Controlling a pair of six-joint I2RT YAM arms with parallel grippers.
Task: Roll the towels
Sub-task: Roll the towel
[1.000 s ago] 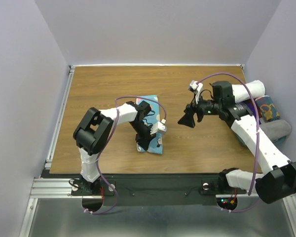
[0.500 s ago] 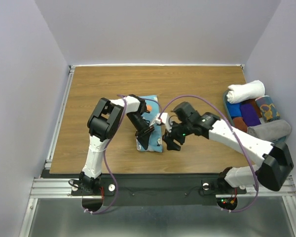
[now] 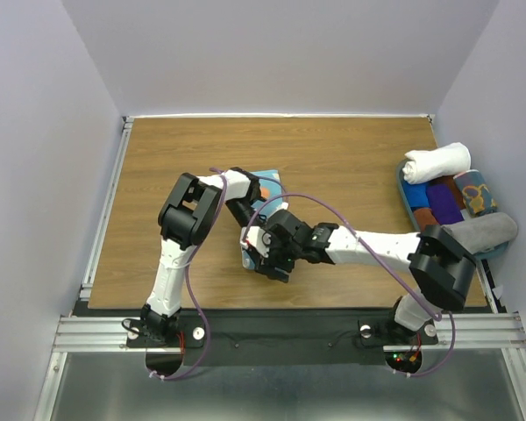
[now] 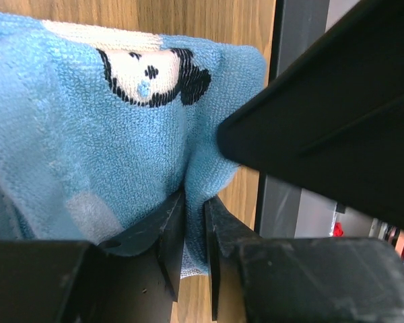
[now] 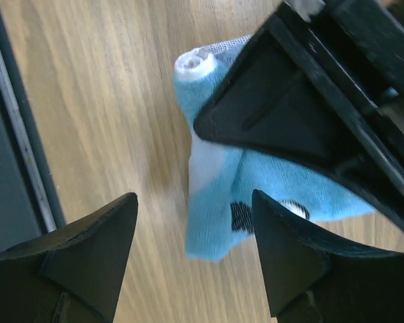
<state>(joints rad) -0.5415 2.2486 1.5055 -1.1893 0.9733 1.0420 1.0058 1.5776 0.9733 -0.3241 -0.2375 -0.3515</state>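
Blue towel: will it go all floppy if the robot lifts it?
Probably floppy: the blue towel bunches into a soft fold where the left hand pinches it. Likely light and not slippery, since its looped cloth looks fuzzy.

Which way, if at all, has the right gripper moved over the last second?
Yes. Top view: the right gripper swung left and toward the near edge, away from the towel tray, to the light blue towel.
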